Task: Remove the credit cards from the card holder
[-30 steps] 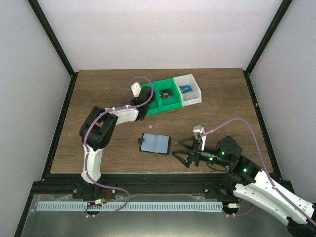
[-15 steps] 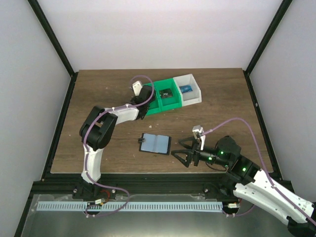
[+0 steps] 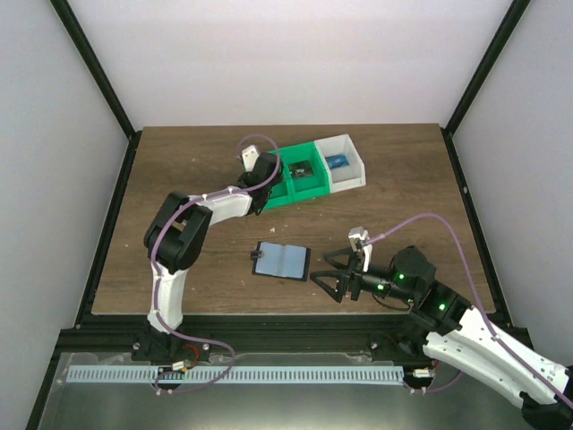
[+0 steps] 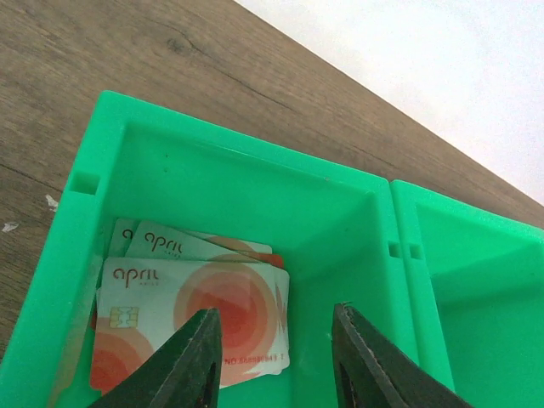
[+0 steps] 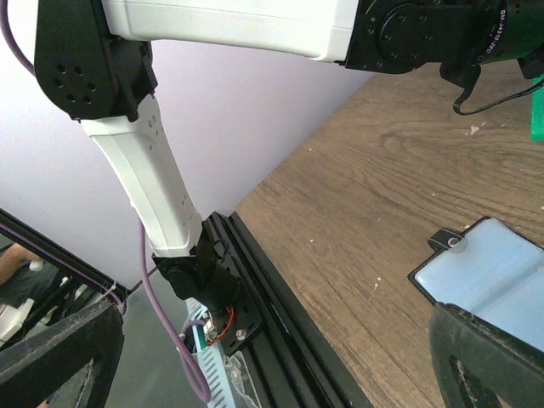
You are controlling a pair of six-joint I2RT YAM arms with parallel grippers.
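Green bin (image 4: pixel 255 183) holding credit cards (image 4: pixel 195 314), left gripper (image 4: pixel 274 313) parted above them, gripping nothing, right gripper (image 3: pixel 333 276) spread wide, empty, high above the table, to the right of card holder (image 3: pixel 282 261)

Bright, even, diffuse light; a soft shadow beneath the card holder (image 3: pixel 281 261); beside it, close-up fingers (image 5: pixel 489 361) blur darkly.

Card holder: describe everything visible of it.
The card holder lies open and flat on the wooden table, near the front centre. Two blue-grey panels sit side by side inside a black rim. A small black tab with a pale snap sticks out from its left edge. No card is visible in it from above. The open right gripper is to its right, high above the table; they do not touch.
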